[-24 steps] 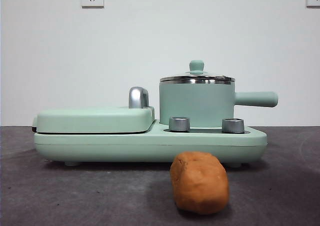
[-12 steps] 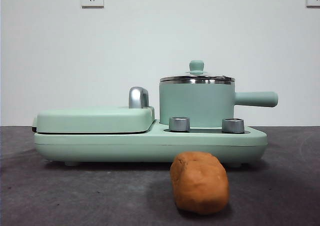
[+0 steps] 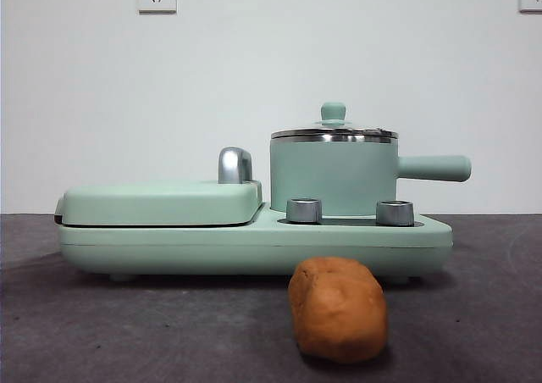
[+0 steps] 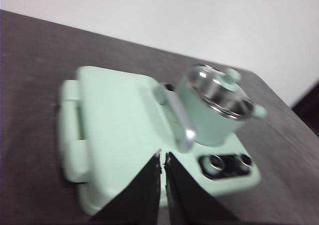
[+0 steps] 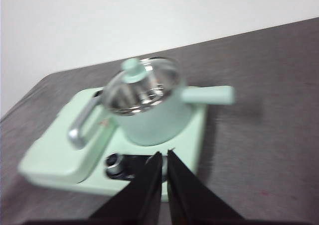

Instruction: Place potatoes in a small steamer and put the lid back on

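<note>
The orange-brown potato [image 3: 338,309] lies on the dark table in front of the appliance, below the steamer. The mint-green steamer [image 3: 333,175] stands on the right of the appliance base, its straight handle [image 3: 434,168] pointing right. The glass lid [image 3: 334,130] with its green knob sits on it. The steamer also shows in the left wrist view [image 4: 214,108] and in the right wrist view [image 5: 149,105]. My left gripper [image 4: 163,158] is shut and empty, above the griddle side. My right gripper [image 5: 163,155] is shut and empty, above the steamer side. Neither gripper shows in the front view.
A flat mint-green griddle cover [image 3: 161,202] with a chrome handle [image 3: 235,164] fills the left of the appliance base [image 3: 254,246]. Two steel knobs [image 3: 304,210] sit at the steamer's foot. The dark table [image 3: 127,332] spreads around it, a white wall behind.
</note>
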Controlling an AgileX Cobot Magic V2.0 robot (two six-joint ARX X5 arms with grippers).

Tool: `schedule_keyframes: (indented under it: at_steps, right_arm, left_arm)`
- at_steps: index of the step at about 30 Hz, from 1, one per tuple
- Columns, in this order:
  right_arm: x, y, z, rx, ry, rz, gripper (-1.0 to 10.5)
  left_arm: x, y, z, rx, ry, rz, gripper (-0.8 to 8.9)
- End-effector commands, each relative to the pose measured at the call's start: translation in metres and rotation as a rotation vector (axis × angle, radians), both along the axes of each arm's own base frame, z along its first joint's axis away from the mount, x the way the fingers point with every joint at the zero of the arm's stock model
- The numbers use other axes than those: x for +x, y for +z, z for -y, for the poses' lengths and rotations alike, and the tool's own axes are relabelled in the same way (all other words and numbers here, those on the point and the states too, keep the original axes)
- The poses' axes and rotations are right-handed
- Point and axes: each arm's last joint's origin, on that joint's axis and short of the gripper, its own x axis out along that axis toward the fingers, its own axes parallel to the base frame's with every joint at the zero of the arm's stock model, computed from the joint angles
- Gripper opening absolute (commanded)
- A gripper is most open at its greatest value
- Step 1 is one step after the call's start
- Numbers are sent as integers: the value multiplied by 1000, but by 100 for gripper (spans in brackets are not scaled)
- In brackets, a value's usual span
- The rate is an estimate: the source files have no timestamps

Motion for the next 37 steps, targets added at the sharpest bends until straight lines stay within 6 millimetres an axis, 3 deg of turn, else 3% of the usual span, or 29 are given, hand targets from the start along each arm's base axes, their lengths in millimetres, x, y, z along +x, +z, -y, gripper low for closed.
schedule_keyframes:
  at_steps: [1,7,15,19,25,29,37]
  right_arm:
    - [2,15,-3,-30,103,23,14]
    - [13,28,-8,-37,275,7,14]
    - [18,27,-10,-22,364,-16,15]
    - [18,27,-10,-24,362,-15,25]
    - [18,26,-10,-26,361,-15,374]
    - [18,26,-10,-26,360,-15,415]
    - [18,26,-10,-23,356,-19,492]
  left_arm:
    - [5,19,4,25,-84,24,19]
    - [14,37,10,8,-223,31,21]
    - [22,35,15,19,-302,5,35]
    - [26,33,17,31,-314,-4,170]
    - [33,29,22,33,-335,-42,372]
    - [40,29,29,35,-366,-65,444]
    - [66,43,58,48,-485,-113,442]
